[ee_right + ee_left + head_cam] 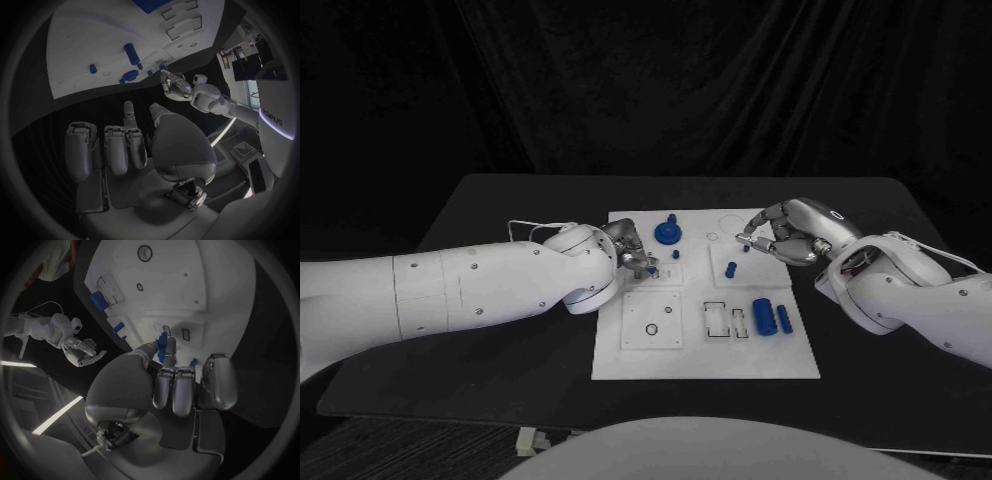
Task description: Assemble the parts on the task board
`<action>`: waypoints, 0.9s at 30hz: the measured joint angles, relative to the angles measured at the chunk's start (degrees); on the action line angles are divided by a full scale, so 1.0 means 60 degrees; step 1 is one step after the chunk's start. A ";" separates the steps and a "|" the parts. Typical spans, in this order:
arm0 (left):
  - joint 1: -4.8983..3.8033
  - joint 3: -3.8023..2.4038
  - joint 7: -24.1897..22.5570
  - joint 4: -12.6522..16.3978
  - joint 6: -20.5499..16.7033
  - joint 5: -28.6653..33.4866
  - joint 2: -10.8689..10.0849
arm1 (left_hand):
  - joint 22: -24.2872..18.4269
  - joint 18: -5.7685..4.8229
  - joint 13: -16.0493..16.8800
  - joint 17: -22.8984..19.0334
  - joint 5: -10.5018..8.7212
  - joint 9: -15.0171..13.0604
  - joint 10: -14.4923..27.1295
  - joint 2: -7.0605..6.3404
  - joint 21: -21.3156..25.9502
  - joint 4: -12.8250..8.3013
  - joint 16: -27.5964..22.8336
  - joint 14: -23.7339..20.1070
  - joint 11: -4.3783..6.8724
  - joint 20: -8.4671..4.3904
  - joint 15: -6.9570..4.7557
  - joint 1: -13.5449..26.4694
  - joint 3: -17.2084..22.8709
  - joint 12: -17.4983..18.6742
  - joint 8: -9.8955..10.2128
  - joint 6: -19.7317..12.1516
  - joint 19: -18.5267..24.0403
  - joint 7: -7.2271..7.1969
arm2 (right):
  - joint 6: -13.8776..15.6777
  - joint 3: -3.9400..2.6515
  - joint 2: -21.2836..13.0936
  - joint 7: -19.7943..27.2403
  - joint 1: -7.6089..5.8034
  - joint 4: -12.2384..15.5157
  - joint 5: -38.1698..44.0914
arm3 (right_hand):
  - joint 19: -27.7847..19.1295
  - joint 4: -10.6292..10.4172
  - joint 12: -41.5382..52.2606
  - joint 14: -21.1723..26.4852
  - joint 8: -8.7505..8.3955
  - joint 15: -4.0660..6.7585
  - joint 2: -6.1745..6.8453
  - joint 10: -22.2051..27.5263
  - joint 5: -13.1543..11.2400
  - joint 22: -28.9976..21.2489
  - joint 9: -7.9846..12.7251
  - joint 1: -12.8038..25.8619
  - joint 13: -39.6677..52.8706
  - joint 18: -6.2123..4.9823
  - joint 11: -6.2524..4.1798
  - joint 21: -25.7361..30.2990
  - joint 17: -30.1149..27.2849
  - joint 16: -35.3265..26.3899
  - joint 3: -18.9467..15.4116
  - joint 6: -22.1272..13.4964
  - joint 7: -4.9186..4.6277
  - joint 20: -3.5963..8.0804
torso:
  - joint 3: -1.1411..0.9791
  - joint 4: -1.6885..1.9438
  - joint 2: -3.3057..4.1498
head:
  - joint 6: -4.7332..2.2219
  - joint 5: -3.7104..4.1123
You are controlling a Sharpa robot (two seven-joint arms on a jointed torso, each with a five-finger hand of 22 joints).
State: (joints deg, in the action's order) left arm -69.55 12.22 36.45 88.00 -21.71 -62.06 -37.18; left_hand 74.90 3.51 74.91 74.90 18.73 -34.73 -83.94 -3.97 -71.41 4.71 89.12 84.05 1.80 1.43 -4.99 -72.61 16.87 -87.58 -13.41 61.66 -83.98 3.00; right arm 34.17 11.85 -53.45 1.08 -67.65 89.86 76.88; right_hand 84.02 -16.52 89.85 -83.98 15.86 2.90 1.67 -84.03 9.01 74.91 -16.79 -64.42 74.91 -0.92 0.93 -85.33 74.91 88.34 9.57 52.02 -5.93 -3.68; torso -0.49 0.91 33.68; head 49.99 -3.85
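Note:
The white task board (707,352) (206,285) (87,35) lies in the middle of the table. My left hand (626,256) (181,385) hovers at the board's left edge and pinches a small blue part (164,347) between thumb and fingertip, just above the plate. My right hand (788,236) (125,145) hangs over the board's far right corner, most fingers curled in, nothing in it. A round blue knob part (669,233) (129,76) stands at the far middle. A thick blue cylinder (763,315) and a thinner one (785,319) lie at the right.
Small blue pegs (731,268) (678,254) stand on the board between my hands. Rectangular slots (715,320) and a ring outline (653,329) mark the near half. The black table (502,370) runs wide on both sides, a dark curtain behind.

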 measured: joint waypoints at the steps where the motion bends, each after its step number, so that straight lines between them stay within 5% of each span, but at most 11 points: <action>1: 0.0003 0.0000 0.0004 -0.0016 0.0019 -0.0025 0.0024 | 0.0000 0.0000 0.0000 0.0000 0.0000 0.0000 0.0002 0.0001 0.0000 0.0000 0.0000 0.0000 0.0001 0.0000 0.0000 -0.0001 0.0000 0.0000 0.0000 -0.0026 0.0000 -0.0003 | 0.0000 0.0000 0.0003 0.0000 0.0002 0.0000 0.0000 | 0.0000 0.0000 0.0000 0.0000 0.0000 0.0000 0.0000 0.0000 0.0000 0.0000 0.0000 0.0000 0.0000 0.0000 0.0000 0.0000 0.0000 0.0000 0.0000 0.0000 0.0000 0.0000 | 0.0000 0.0000 0.0000 | 0.0000 0.0003; 16: 0.0049 -0.0001 0.0014 -0.0336 0.0290 -0.0244 0.0269 | 0.0000 0.0000 0.0000 0.0000 -0.0108 -0.0029 0.0002 0.0049 0.0000 -0.0011 -0.0035 0.0000 0.0001 0.0000 0.0000 -0.0050 0.0012 0.0037 0.0001 -0.0061 0.0000 -0.0002 | -0.0001 -0.0003 0.0011 0.0001 0.0018 -0.0009 0.0004 | 0.0000 0.0000 0.0000 0.0000 0.0000 0.0000 0.0000 0.0000 -0.0001 -0.0001 0.0000 0.0000 -0.0001 0.0000 0.0000 0.0000 0.0000 0.0000 0.0000 0.0000 0.0000 0.0000 | 0.0002 0.0000 0.0003 | 0.0000 0.0006; 27: 0.0069 -0.0003 0.0025 -0.0416 0.0427 -0.0289 0.0321 | 0.0000 0.0000 0.0000 0.0000 -0.0744 -0.0082 -0.0015 0.0048 0.0048 -0.0011 -0.0070 -0.0038 0.0060 -0.0022 -0.0038 -0.0152 0.0012 0.0076 0.0007 -0.0090 -0.0023 -0.0081 | -0.0003 -0.0001 0.0010 0.0002 0.0035 -0.0008 0.0005 | 0.0000 0.0000 0.0000 0.0000 0.0000 0.0000 0.0000 0.0000 -0.0001 0.0007 0.0000 0.0001 -0.0001 0.0000 0.0000 0.0000 0.0000 0.0000 0.0000 0.0000 0.0000 0.0000 | 0.0003 0.0000 0.0005 | 0.0000 0.0020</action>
State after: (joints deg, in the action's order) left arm -69.14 12.20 36.60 85.50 -19.15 -63.80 -35.25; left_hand 74.90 3.51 74.91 74.90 14.27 -35.22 -84.03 -3.68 -71.12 4.65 88.70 83.82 2.16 1.30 -5.21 -73.52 16.94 -87.13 -13.37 61.11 -84.11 2.52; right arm 34.16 11.84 -53.39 1.09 -67.44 89.81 76.91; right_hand 84.03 -16.52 89.85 -83.98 15.86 2.90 1.67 -84.03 9.00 74.95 -16.79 -64.41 74.90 -0.92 0.93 -85.33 74.91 88.34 9.57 52.02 -5.93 -3.68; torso -0.48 0.91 33.71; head 49.99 -3.72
